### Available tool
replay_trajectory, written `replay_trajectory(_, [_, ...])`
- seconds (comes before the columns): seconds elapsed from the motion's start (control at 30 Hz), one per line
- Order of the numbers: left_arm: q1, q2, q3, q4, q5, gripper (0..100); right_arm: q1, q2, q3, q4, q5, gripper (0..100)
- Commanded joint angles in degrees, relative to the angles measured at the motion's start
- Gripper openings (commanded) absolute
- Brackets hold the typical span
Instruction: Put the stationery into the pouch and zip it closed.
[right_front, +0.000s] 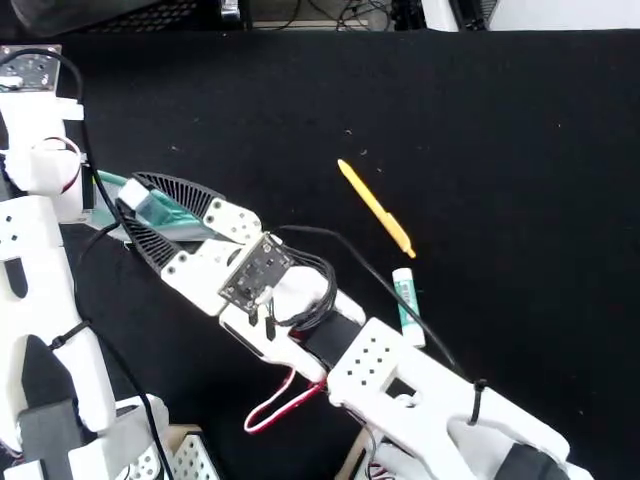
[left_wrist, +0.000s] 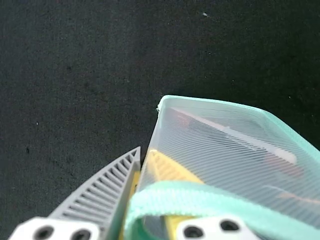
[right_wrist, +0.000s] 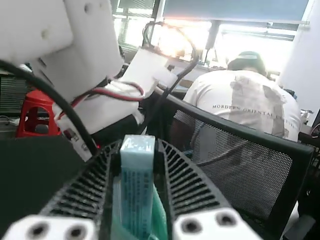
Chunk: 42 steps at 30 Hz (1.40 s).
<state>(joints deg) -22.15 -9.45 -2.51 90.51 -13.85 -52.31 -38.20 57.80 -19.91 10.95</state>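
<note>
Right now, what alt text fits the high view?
On a black table, the right arm's tool grips a pale blue block at the teal-edged pouch. A yellow pen and a white-and-green stick lie loose, apart from it.

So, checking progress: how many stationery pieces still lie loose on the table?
2. A yellow pen mid-table, and a white-and-green marker close by it, crossed by a cable. A pale blue block sits in the right pincer; the pouch may hide more.
</note>
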Motion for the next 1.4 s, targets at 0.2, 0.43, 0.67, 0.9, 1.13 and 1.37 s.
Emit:
replay_trajectory(0.2, [-1.1,3.3,4.1,-1.1,-0.6,3,-0.6,-0.2,-0.7,6.2,-0.6,6.2])
replay_trajectory(0.43, [-1.1,3.3,4.1,-1.1,-0.6,3,-1.9,-0.2,-17.8,34.7,-0.6,18.4])
replay_trajectory(0.67, [-1.4,3.3,4.1,-1.1,-0.6,3,-1.7,-4.4,-27.7,44.0,-0.6,17.7])
replay_trajectory(0.9, [-1.1,3.3,4.1,-1.1,-0.6,3,-1.2,-13.2,-21.5,44.4,-0.3,17.7])
replay_trajectory(1.13, [-1.1,3.3,4.1,-1.1,-0.6,3,9.8,-8.5,-15.6,40.3,-0.6,17.7])
replay_trajectory(1.37, [-1.0,2.8,4.0,0.2,-0.6,3,9.2,0.8,-15.5,36.7,-0.6,17.7])
